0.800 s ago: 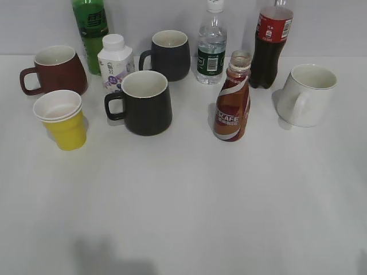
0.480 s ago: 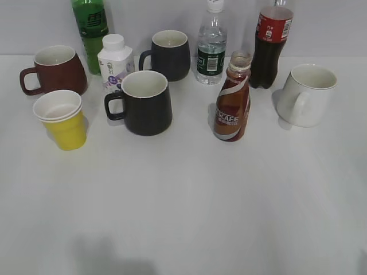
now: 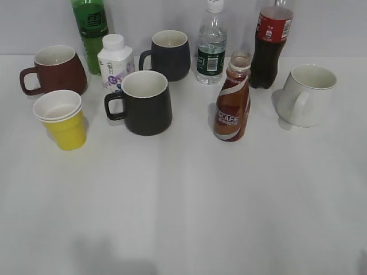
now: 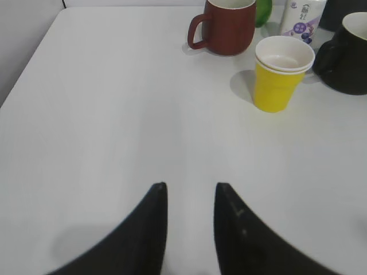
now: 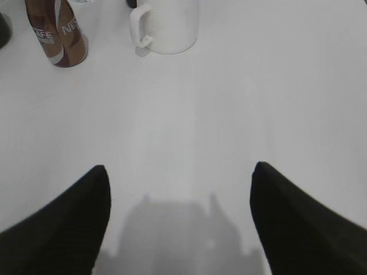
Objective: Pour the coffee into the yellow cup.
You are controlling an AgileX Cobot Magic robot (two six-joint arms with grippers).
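Nothing of the pour looks started. The coffee bottle (image 3: 233, 102) stands upright on the white surface (image 3: 189, 206), right of centre and near the white mug (image 3: 308, 94), with its cap apparently off — the neck is small in the exterior view, so that is a guess. The yellow cup (image 3: 62, 118), which seems to carry a white liner cup nested in it, stands well apart on the left, just in front of the dark red mug (image 3: 54, 70) and beside the black mug (image 3: 143, 102); its inside looks empty and pale. Neither arm reaches the things: the left end effector (image 4: 189, 192) hovers over bare surface with its fingers a narrow gap apart, holding nothing, and the right end effector (image 5: 179, 175) is spread wide, also empty. Everything remains — grasping the bottle, carrying it across, tipping it over the cup.
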